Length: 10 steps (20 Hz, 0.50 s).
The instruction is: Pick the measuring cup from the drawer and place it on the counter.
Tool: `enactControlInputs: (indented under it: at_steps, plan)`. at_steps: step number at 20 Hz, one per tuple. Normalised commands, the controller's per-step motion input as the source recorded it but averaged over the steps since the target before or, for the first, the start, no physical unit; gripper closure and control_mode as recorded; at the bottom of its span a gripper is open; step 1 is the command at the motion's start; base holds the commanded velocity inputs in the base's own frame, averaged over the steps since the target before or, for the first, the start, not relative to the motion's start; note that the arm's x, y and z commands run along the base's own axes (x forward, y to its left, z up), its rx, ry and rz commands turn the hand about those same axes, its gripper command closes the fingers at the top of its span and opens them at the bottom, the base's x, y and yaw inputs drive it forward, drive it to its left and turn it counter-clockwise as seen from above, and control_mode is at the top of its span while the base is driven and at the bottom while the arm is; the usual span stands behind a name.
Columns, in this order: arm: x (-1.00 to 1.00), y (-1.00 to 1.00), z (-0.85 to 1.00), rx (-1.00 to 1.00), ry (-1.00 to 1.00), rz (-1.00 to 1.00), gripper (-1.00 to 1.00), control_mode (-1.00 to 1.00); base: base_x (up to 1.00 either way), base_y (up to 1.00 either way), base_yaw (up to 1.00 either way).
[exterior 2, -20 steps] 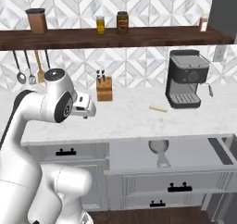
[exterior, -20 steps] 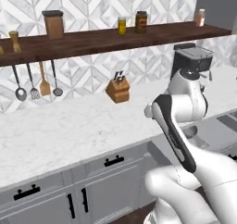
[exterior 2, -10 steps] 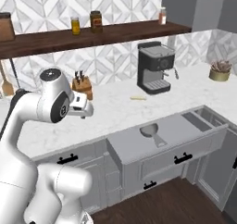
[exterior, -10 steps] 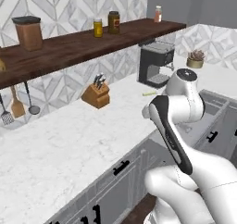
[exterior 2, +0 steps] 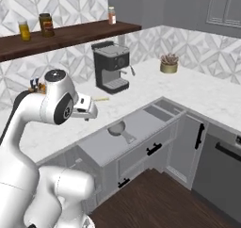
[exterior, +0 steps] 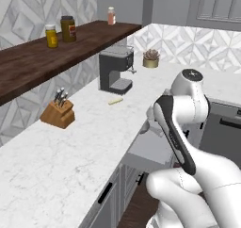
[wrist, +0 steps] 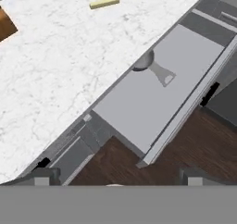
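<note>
Left base view: the white arm rose from lower right and hid most of the drawer (exterior: pixel 150 149); the counter (exterior: pixel 70 151) ran wide to the left, w/ a knife block (exterior: pixel 57 113) and a coffee machine (exterior: pixel 115 71) near the wall.

Right base view: the drawer stood pulled out below the counter edge. The measuring cup (exterior 2: pixel 120 130) lay inside it, at the back near the counter, bowl toward the counter and handle toward the drawer front. The gripper (exterior 2: pixel 88 107) hung above the counter edge, so the cup lay below it and a bit to the robot's right, apart from it. I cannot tell if the fingers were apart or closed.

Hand view: the cup was ahead, in the upper middle, well beyond the finger tips (wrist: pixel 40 177) at the bottom, which stood wide apart w/ nothing between them. The cup looked dark grey, bowl half under the counter edge, w/ a short flat handle that widened at the end. Its long axis ran across the drawer, approx. from counter to front.
</note>
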Motion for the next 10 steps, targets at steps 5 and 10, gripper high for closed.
enactControlInputs:
  at_steps: [5, 10]
  plan:
    - [0.11, -0.05, -0.05, 0.00, 0.01, -0.04, -1.00, -1.00, 0.24, 0.09, -0.31]
    - [0.85, -0.77, -0.28, 0.00, 0.14, -0.11, -1.00, -1.00, 0.00, 0.00, 0.00]
